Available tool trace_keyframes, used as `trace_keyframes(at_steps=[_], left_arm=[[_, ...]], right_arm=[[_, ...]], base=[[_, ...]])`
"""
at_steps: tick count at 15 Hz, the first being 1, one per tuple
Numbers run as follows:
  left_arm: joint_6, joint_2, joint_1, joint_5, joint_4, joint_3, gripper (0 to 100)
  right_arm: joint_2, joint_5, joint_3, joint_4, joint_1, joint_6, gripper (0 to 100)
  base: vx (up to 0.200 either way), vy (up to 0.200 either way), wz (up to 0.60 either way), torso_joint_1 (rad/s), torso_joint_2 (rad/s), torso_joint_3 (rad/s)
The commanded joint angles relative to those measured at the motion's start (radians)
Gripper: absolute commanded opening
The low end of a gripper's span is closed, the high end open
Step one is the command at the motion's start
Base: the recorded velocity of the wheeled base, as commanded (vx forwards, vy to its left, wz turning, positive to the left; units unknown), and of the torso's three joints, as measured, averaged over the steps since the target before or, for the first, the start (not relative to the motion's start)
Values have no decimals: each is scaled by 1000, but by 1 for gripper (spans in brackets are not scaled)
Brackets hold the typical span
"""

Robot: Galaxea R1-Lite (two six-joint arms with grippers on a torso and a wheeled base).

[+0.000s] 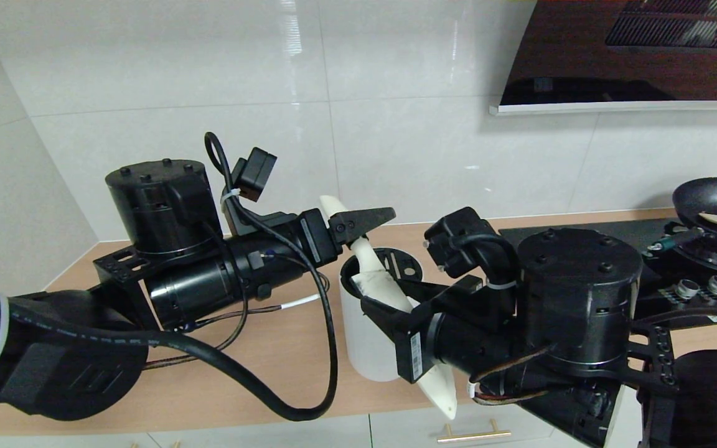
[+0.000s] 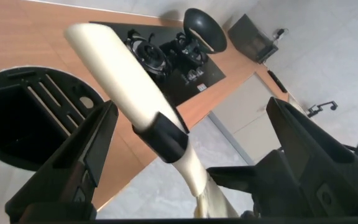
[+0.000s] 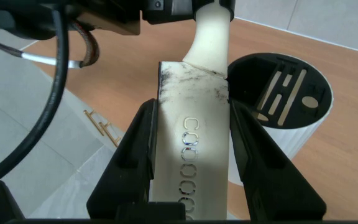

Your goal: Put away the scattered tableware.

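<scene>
R gripper (image 1: 389,311) clamped on blade of white knife (image 1: 378,279), held tilted just above white knife block (image 1: 365,348) on wood counter (image 1: 259,348). L gripper (image 1: 361,227) jaws wide, straddling knife handle; contact unclear. Black pan (image 1: 716,196) on hob, far right.

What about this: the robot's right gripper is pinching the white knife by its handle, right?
No. The right gripper pinches the white knife by its blade, not its handle. The right wrist view shows the blade clamped in it.
</scene>
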Motion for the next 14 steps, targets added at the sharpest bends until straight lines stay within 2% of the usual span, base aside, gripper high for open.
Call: trace_keyframes(at_steps=[1, 2, 3, 14], left_arm=[[0, 1, 0, 4, -2, 0, 100], [1, 2, 0, 6, -4, 0, 100], [1, 5, 0, 6, -5, 0, 0], [-2, 5, 0, 6, -7, 2, 0]], right_arm=[[3, 0, 1, -1, 0, 1, 0], [3, 0, 1, -1, 0, 1, 0], [3, 0, 1, -1, 0, 1, 0], [0, -28, 1, -1, 0, 0, 0]], base=[[0, 0, 0, 0, 0, 0], [0, 0, 0, 0, 0, 0], [0, 0, 0, 0, 0, 0], [0, 0, 0, 0, 0, 0]])
